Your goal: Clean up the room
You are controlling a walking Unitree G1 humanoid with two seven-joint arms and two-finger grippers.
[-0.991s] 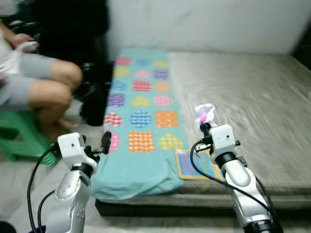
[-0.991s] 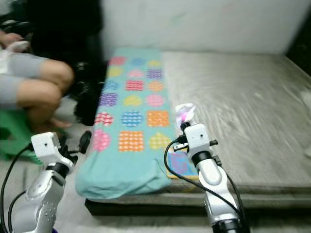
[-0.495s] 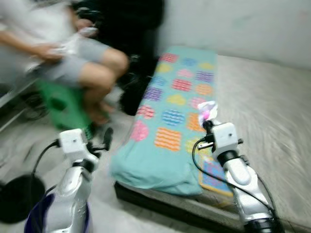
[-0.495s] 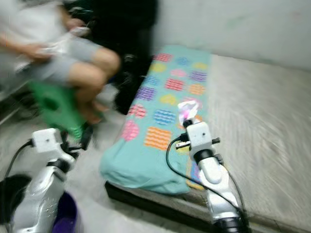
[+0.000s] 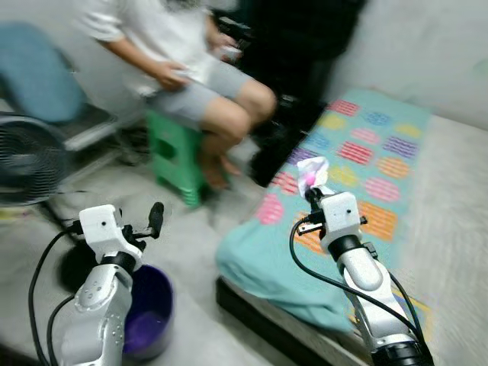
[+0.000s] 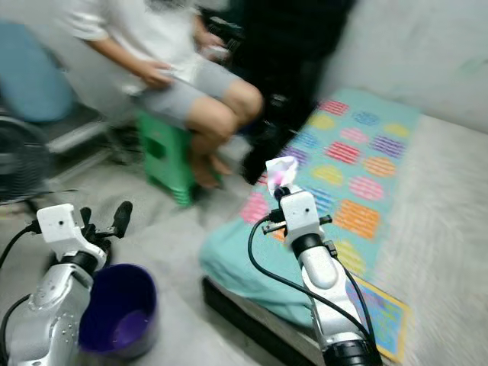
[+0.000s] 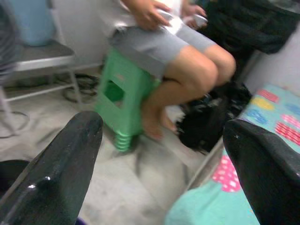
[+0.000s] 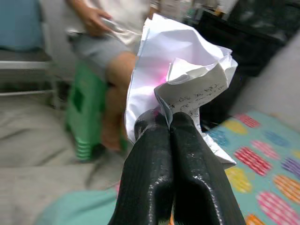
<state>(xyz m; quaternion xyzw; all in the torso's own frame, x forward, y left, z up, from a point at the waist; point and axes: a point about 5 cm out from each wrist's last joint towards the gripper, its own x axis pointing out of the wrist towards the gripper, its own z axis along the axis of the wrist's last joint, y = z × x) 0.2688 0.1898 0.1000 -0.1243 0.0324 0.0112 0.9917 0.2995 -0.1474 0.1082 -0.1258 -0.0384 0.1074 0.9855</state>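
Observation:
My right gripper (image 5: 309, 192) is shut on a crumpled white paper with a pink patch (image 5: 313, 171), held up over the teal patterned blanket (image 5: 358, 164); the paper (image 8: 176, 79) sticks out past the closed fingers (image 8: 161, 159) in the right wrist view. A purple bin (image 5: 149, 309) stands on the floor beneath my left arm. My left gripper (image 5: 145, 223) is open and holds nothing, raised above the bin's rim; its two black fingers (image 7: 61, 168) stand wide apart in the left wrist view.
A person (image 5: 191, 65) sits on a green stool (image 5: 177, 149) ahead, knees near the mattress (image 5: 450, 229) corner. A fan (image 5: 30, 164) stands at the left. A colourful book (image 6: 385, 313) lies on the mattress by my right arm. Dark bags (image 5: 278, 133) sit beside the blanket.
The camera has turned left, bringing the fan and more of the person, stool and purple bin into view. My right gripper still holds the paper; the left gripper stays open.

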